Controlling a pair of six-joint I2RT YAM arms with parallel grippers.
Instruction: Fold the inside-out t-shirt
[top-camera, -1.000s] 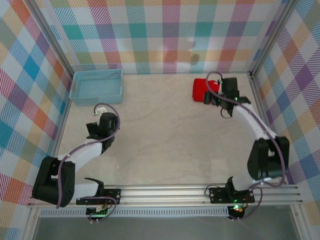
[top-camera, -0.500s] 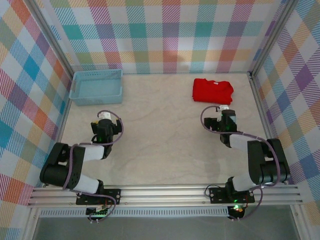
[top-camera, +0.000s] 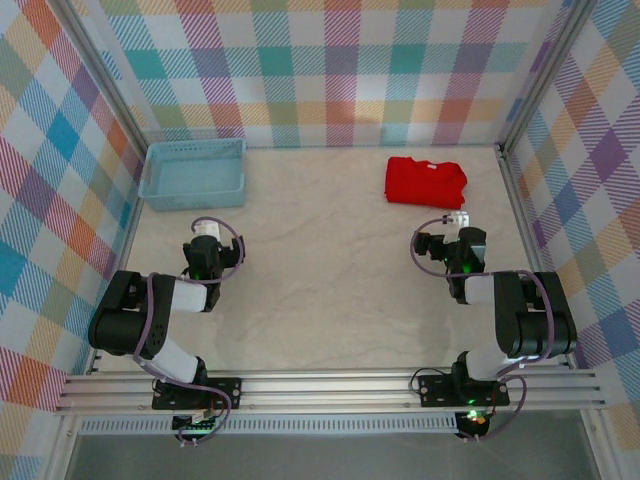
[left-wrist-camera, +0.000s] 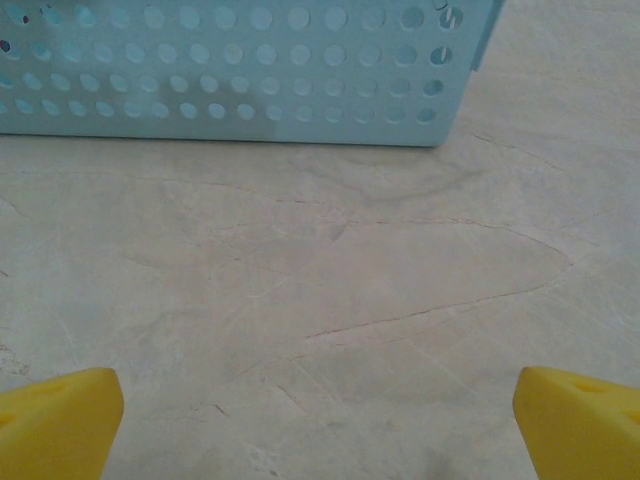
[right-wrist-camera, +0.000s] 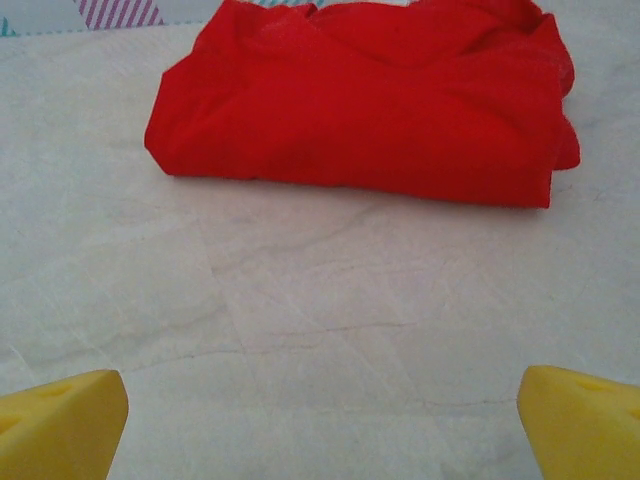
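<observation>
The inside-out t-shirt (top-camera: 425, 182) lies as a compact red folded bundle at the back right of the table, and in the right wrist view the t-shirt (right-wrist-camera: 360, 100) rests flat ahead of the fingers. My right gripper (top-camera: 455, 224) sits a short way nearer than the shirt, apart from it. The right gripper (right-wrist-camera: 322, 430) is open, its yellow fingertips (right-wrist-camera: 60, 425) wide with bare table between them. My left gripper (top-camera: 205, 234) rests at the left, in front of the basket. The left gripper (left-wrist-camera: 320, 430) is open and holds nothing.
A light blue perforated basket (top-camera: 193, 173) stands at the back left; its wall (left-wrist-camera: 230, 70) is close ahead of the left fingers. Checked walls enclose the beige table (top-camera: 330, 260) on three sides. Both arms are folded back near the front rail (top-camera: 330, 385).
The right gripper has pulled back from the t-shirt toward the near edge, leaving the shirt lying free. The left arm has folded back too, its gripper now slightly lower.
</observation>
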